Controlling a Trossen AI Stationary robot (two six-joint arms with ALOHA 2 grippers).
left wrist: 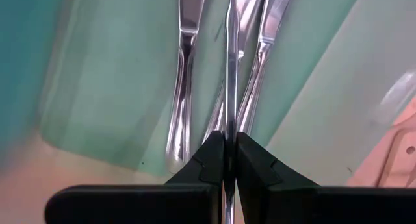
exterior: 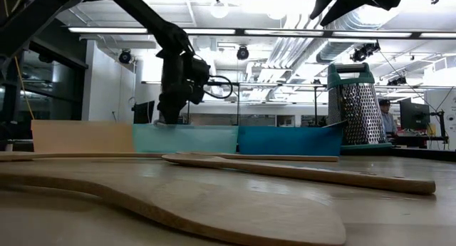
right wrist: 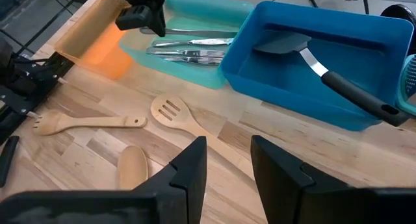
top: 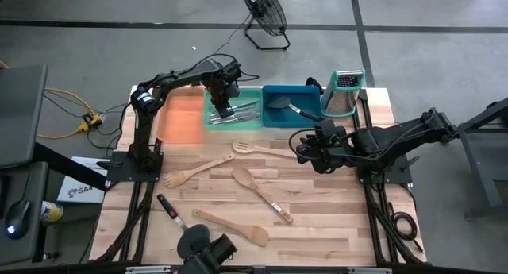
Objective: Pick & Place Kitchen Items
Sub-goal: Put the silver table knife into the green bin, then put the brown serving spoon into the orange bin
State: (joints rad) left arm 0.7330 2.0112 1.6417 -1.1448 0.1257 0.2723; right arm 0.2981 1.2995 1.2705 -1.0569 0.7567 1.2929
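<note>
High view: green tray (top: 255, 125) w/ cutlery (top: 242, 111) (left gripper (top: 225, 111) pinching one), blue tray (top: 274, 117) w/ turner (top: 287, 106).

Silver cutlery (right wrist: 188, 47), green tray (right wrist: 214, 13)

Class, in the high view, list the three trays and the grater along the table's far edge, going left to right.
orange tray → green tray → blue tray → box grater

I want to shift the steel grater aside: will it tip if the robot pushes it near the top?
Probably. The grater stands upright, tall over a narrow base, beside the blue tray, so a high push could topple it. It looks rigid metal, so a low push should slide it.
</note>
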